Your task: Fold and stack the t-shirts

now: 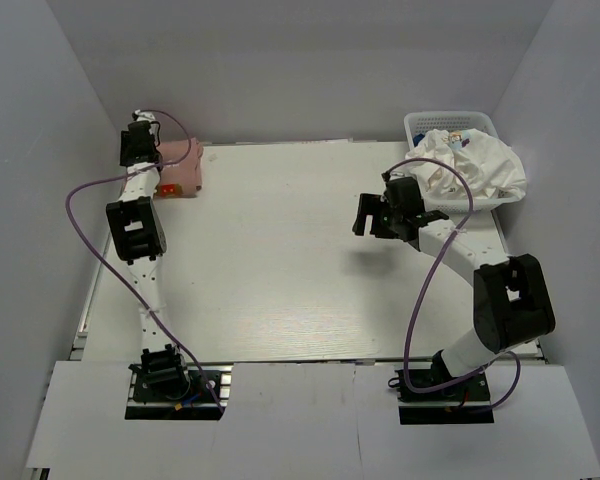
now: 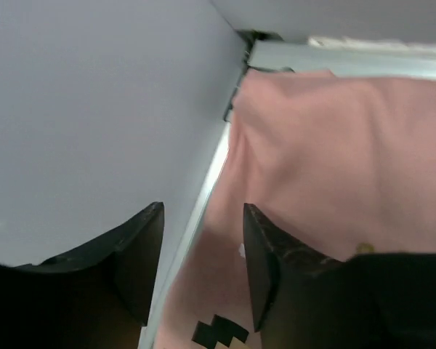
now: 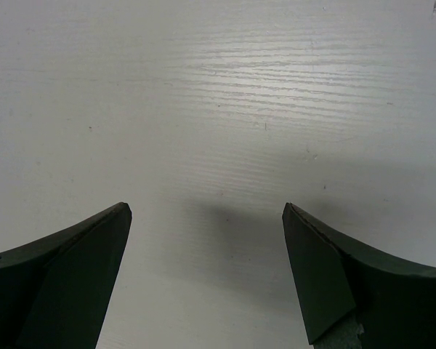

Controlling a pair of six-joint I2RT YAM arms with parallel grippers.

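The dusty pink t-shirt (image 1: 183, 172) lies folded at the far left corner of the table, its orange-red print at its front edge. In the left wrist view the pink t-shirt (image 2: 334, 160) fills the right half. My left gripper (image 1: 140, 140) hovers over the shirt's left edge by the wall; its jaws (image 2: 202, 240) are open and empty. The white t-shirt (image 1: 470, 168) lies crumpled in a white basket (image 1: 430, 122) at the far right. My right gripper (image 1: 372, 218) is open and empty above bare table (image 3: 203, 145), left of the basket.
Grey walls enclose the table on the left, back and right. The table's metal edge rail (image 2: 203, 189) runs beside the pink shirt against the left wall. A black square-patterned marker (image 2: 219, 331) shows on the shirt below my left jaws.
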